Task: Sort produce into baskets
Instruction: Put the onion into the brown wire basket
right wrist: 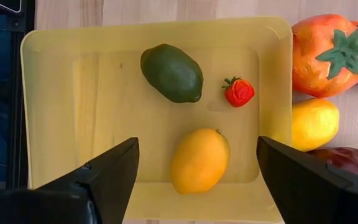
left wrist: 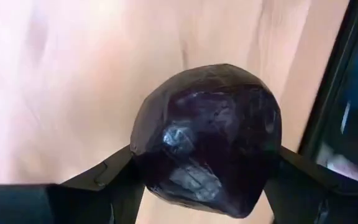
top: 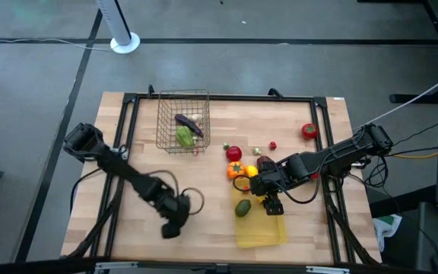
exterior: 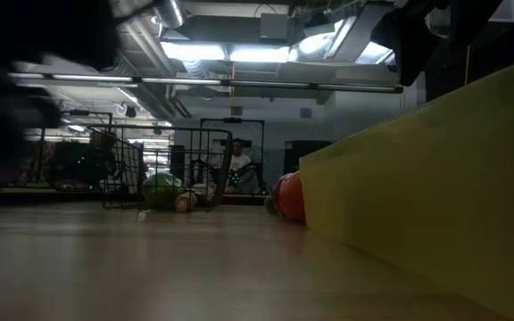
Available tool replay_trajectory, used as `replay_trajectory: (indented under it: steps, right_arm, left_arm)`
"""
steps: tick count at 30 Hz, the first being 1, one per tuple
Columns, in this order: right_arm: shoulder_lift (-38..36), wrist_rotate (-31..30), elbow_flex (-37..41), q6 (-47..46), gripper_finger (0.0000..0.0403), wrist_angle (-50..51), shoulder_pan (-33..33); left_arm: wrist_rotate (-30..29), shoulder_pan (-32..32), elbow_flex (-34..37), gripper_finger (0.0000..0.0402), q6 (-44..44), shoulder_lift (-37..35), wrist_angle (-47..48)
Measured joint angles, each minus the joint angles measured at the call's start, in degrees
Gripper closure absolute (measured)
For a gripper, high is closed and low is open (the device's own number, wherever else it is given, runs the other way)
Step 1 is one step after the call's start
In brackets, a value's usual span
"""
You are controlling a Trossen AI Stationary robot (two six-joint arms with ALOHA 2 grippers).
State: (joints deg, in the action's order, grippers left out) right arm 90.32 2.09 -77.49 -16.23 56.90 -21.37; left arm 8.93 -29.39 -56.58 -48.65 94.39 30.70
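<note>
My left gripper point(top: 175, 222) is over the near left part of the table, shut on a dark purple round piece of produce point(left wrist: 207, 140). My right gripper point(top: 269, 201) hangs open and empty over the yellow tray point(top: 268, 232). In the right wrist view the tray point(right wrist: 55, 93) holds a green avocado point(right wrist: 171, 73), a small red strawberry point(right wrist: 238, 91) and an orange-yellow mango point(right wrist: 199, 160), which lies between the fingers below. The wire basket point(top: 182, 122) at the far middle holds a green piece point(top: 184, 137) and a purple one point(top: 190, 124). My left gripper pinches the purple piece's two opposite sides point(left wrist: 143, 163) between its two fingers, one on each side of its round body. The piece bulges out past the fingers, with the wooden table beyond it. It is clear of the table.
Loose produce lies on the table just beyond the tray: an orange tomato point(right wrist: 328, 53), a yellow lemon point(right wrist: 312, 123), a dark reddish piece point(right wrist: 347, 163), a red piece point(top: 234, 153), a small red one point(top: 273, 144) and a red tomato point(top: 309, 131) at the far right.
</note>
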Motion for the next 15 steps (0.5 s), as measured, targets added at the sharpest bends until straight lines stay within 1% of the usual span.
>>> replay_trajectory:
  steps: [4,10,15]
  right_arm:
    - [0.0,0.0,0.0,0.0,0.0081,0.0,0.0]
    - [0.0,0.0,0.0,0.0,0.0081,0.0,0.0]
    - [0.0,0.0,0.0,0.0,0.0081,0.0,0.0]
  left_arm:
    - [-2.4,6.5,0.0,0.0136,5.4,0.0,-6.3]
    - [-2.6,15.2,-0.1,0.0136,13.3,-0.2,-16.3]
    - [-2.6,21.4,-3.3,0.0136,21.1,-0.7,-16.1]
